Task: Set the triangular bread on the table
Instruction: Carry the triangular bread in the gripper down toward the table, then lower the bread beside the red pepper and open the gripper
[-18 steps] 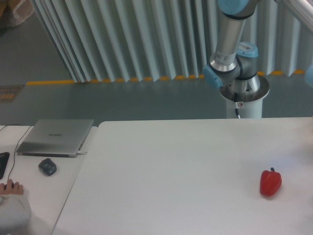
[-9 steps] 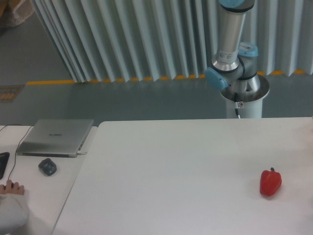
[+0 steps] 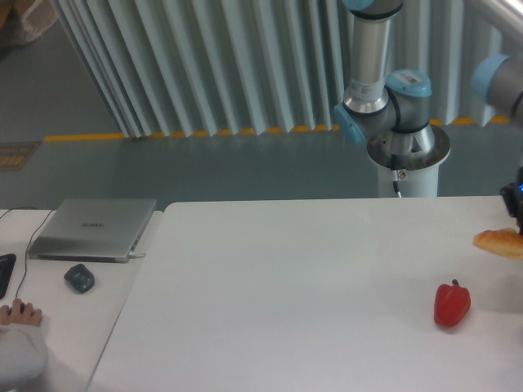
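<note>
I am reaching in from the right edge, my claw (image 3: pixel 516 214) mostly out of frame above the bread (image 3: pixel 500 242); its grip I cannot tell.

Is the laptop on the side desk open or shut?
Shut: the laptop lies flat, silver lid down, with no screen or keys showing.

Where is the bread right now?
The bread is at the far right edge of the picture, under the dark gripper, over the table and just up-right of the red pepper.
</note>
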Tool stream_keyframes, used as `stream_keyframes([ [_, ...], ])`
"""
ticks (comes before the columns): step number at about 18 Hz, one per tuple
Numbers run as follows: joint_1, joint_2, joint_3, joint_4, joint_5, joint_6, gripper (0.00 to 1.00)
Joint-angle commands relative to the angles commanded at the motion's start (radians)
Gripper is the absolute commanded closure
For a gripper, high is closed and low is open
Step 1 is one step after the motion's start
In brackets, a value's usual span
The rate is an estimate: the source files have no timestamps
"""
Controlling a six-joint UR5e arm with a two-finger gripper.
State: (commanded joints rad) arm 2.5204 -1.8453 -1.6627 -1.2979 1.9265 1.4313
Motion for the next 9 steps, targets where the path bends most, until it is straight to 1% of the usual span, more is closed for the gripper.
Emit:
stream_keyframes([
  [1,-0.011,-0.009,-0.003,0.026,0.000,-0.037,1.00],
  [2,-0.018,-0.015,0.000,0.032,-0.001,-0.061,1.00],
  [3,-0.029,-0.025,0.011,0.034,-0.006,-0.095,0.97],
  [4,-0.046,-0.038,0.029,0.037,-0.027,-0.157,0.64],
  [5,-0.054,-0.046,0.037,0.042,-0.046,-0.193,0.47],
  [6,-0.055,-0.048,0.043,0.048,-0.067,-0.201,0.22],
  [7,-0.057,-0.048,0.047,0.060,-0.086,-0.200,0.00],
  [9,-0.057,-0.045,0.054,0.068,-0.093,-0.193,0.00],
])
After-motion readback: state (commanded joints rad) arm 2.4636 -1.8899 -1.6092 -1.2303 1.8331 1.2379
